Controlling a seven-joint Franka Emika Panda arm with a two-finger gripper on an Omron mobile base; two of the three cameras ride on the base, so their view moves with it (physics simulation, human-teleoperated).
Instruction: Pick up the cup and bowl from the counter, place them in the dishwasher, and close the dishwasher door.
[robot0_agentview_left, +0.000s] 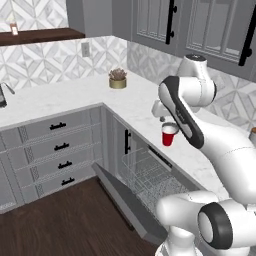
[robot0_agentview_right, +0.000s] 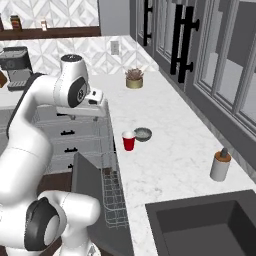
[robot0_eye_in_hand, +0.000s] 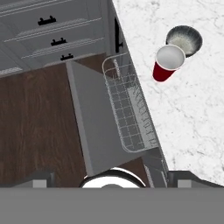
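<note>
- Left base view: the cup (robot0_agentview_left: 169, 135) stands upright on the counter (robot0_agentview_left: 75, 95), close to its front edge, and the arm does not cover it. Below the cup the dishwasher (robot0_agentview_left: 145, 172) is open, with the dishwasher door (robot0_agentview_left: 127, 202) dropped down and the wire rack (robot0_agentview_left: 142, 175) pulled out; nothing lies in the rack. A gold pot with a plant (robot0_agentview_left: 118, 79) stands far back on the counter.
- Right base view: the cup (robot0_agentview_right: 129, 141) and the bowl (robot0_agentview_right: 143, 134) stand just beside each other, the bowl behind and to the right. A soap bottle (robot0_agentview_right: 220, 165) stands near the sink (robot0_agentview_right: 200, 225).
- Hand view: the camera looks down from high above. The cup (robot0_eye_in_hand: 168, 63) and the bowl (robot0_eye_in_hand: 185, 38) lie at the upper right, well apart from the gripper. The cup is empty and the bowl too. The rack (robot0_eye_in_hand: 129, 109) holds nothing. The gripper is wide open.
</note>
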